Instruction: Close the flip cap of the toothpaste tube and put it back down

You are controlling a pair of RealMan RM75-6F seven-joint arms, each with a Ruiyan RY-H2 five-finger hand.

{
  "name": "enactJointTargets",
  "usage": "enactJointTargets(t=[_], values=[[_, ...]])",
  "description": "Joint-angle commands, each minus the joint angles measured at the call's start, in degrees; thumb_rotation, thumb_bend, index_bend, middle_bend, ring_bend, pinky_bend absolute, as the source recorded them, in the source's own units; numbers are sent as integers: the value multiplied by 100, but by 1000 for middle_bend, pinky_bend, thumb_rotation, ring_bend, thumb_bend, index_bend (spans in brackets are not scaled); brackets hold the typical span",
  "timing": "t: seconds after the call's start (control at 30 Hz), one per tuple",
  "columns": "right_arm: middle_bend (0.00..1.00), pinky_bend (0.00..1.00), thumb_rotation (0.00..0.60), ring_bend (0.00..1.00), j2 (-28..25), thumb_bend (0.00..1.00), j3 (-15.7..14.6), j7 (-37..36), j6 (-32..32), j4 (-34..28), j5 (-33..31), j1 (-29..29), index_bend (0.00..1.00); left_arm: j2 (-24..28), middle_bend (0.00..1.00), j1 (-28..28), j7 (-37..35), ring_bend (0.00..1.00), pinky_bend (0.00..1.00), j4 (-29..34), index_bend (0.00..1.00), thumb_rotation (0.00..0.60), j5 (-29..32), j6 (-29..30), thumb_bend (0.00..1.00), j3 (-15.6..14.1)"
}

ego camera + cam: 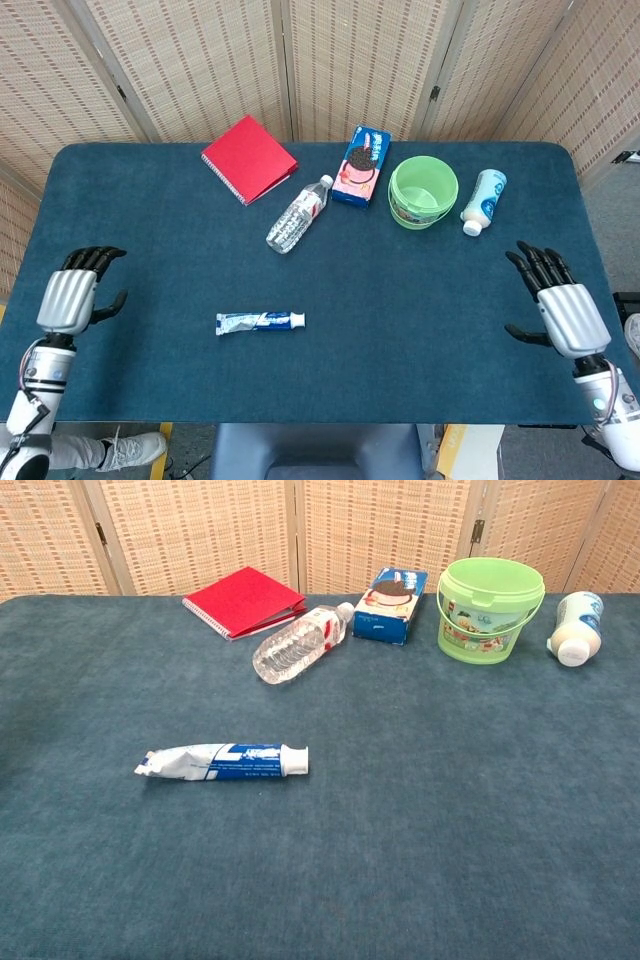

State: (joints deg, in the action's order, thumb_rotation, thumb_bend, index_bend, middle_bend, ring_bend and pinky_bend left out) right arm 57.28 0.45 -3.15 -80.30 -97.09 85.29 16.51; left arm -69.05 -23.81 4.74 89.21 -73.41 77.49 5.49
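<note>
The toothpaste tube (pixel 259 321) (pixel 222 762) lies flat on the blue table, its white cap pointing right and sitting flush on the tube end. My left hand (pixel 72 296) hovers at the table's left edge, far from the tube, fingers spread and holding nothing. Over at the right edge my right hand (pixel 563 310) is likewise spread and empty. Neither hand appears in the chest view.
Along the back stand a red notebook (pixel 248 158), a lying water bottle (pixel 298 214), a cookie box (pixel 361 164), a green bucket (pixel 423 192) and a white bottle (pixel 484 200) on its side. The blue table (pixel 400 300) ends near both hands.
</note>
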Motion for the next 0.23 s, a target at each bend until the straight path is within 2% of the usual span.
enactJointTargets(t=[0.03,0.23], values=[[0,0,600,0,49,0,-89,-21,-270,111,62,-269,0,118,266,272,15,212,192,153,264,600,-158,296,394,-128],[0,0,600,0,291,0,-153,-62,-618,278,207,-607,0,2,271,693,90,219,192,263,272,600,-418,851,394,-237]])
